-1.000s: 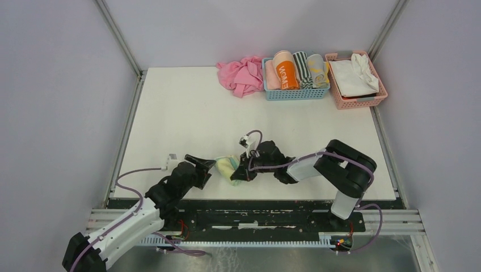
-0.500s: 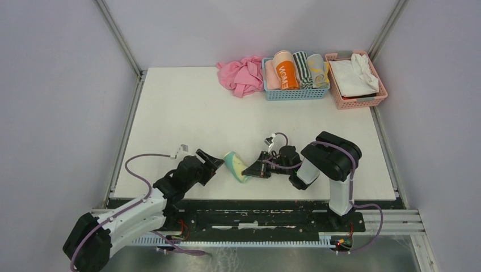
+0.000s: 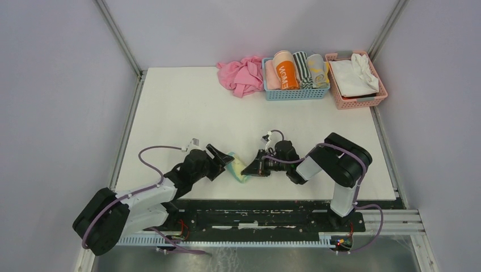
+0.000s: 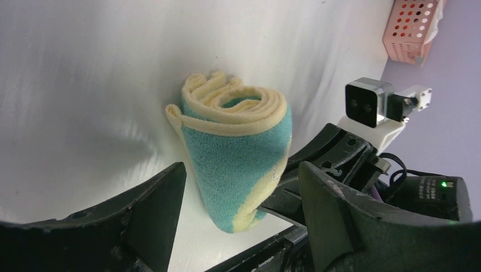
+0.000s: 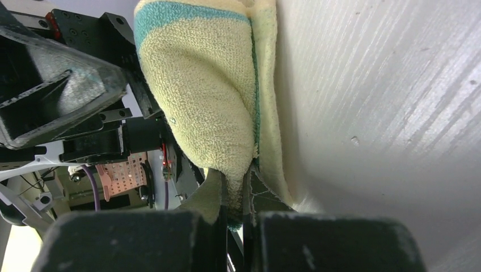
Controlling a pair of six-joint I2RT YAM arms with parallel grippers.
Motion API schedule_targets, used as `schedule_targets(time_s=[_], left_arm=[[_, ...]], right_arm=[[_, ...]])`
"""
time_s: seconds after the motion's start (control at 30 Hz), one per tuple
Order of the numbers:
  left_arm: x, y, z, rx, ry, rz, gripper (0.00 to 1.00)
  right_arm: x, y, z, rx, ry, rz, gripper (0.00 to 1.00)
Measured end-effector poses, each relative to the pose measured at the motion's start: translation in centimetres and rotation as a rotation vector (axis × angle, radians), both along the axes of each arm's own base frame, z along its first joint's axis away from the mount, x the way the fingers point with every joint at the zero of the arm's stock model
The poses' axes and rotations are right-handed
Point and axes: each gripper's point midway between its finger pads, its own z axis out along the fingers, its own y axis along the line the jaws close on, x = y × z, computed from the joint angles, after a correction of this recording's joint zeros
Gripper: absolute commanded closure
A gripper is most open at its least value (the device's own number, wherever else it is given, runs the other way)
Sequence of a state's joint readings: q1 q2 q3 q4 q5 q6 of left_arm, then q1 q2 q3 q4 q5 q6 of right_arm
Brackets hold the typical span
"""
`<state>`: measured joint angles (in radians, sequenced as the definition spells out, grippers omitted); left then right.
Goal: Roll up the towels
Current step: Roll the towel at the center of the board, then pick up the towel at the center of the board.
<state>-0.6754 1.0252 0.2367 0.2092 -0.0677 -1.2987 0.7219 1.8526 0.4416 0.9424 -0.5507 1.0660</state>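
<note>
A rolled pale yellow and teal towel (image 3: 237, 168) lies near the table's front edge, between the two arms. My right gripper (image 3: 253, 168) is shut on the towel's right end; in the right wrist view the terry (image 5: 198, 102) is pinched between the closed fingers (image 5: 235, 198). My left gripper (image 3: 222, 161) stands open at the roll's left end. In the left wrist view, the near end of the roll (image 4: 235, 147) sits between the spread fingers (image 4: 241, 190) without touching them. A rolled grey towel with yellow marks (image 3: 318, 71) lies in the blue basket.
A blue basket (image 3: 295, 94) with several rolled towels stands at the back. Right of it is a pink basket (image 3: 357, 102) holding white cloth. A crumpled pink cloth (image 3: 241, 75) lies left of the blue basket. The table's front edge runs just below the towel.
My left gripper has moved right to the roll's left end, its jaws a little wider. The right arm has shifted the towel slightly right and keeps its grip.
</note>
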Motion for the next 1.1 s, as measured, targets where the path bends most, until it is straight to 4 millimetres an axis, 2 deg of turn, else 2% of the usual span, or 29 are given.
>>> schedule_targets(time_s=[0.2, 0.3, 0.47, 0.57, 0.63, 0.73, 0.83, 0.9, 1.1], left_arm=[[0.6, 0.1, -1.8, 0.025, 0.034, 0.015, 0.27], [1.3, -0.1, -2.4, 0.018, 0.036, 0.023, 0.35], [1.8, -0.4, -3.1, -0.019, 0.041, 0.033, 0.54], [1.8, -0.5, -3.5, -0.047, 0.045, 0.045, 0.63], [1.7, -0.4, -3.6, -0.059, 0.047, 0.047, 0.67], [1.5, -0.4, -3.7, -0.075, 0.059, 0.058, 0.71], [1.3, -0.3, -3.6, -0.084, 0.076, 0.07, 0.72], [1.0, -0.1, -3.6, -0.082, 0.091, 0.078, 0.72], [0.6, 0.8, -3.5, -0.062, 0.114, 0.126, 0.73]], right_arm=[[-0.2, 0.5, -0.1, -0.029, 0.003, 0.039, 1.0], [-0.3, 1.0, 0.0, -0.055, -0.007, 0.061, 1.0], [-0.5, 1.6, 0.3, -0.119, -0.033, 0.101, 0.98], [-0.6, 1.8, 0.5, -0.168, -0.053, 0.123, 0.88], [-0.6, 1.8, 0.7, -0.211, -0.071, 0.137, 0.75], [-0.6, 1.9, 1.4, -0.308, -0.126, 0.154, 0.6], [-1.1, 2.0, 2.7, -0.436, -0.228, 0.175, 0.5], [-1.5, 2.0, 3.7, -0.498, -0.287, 0.191, 0.36], [-2.3, 1.4, 5.1, -0.639, -0.385, 0.227, 0.27]])
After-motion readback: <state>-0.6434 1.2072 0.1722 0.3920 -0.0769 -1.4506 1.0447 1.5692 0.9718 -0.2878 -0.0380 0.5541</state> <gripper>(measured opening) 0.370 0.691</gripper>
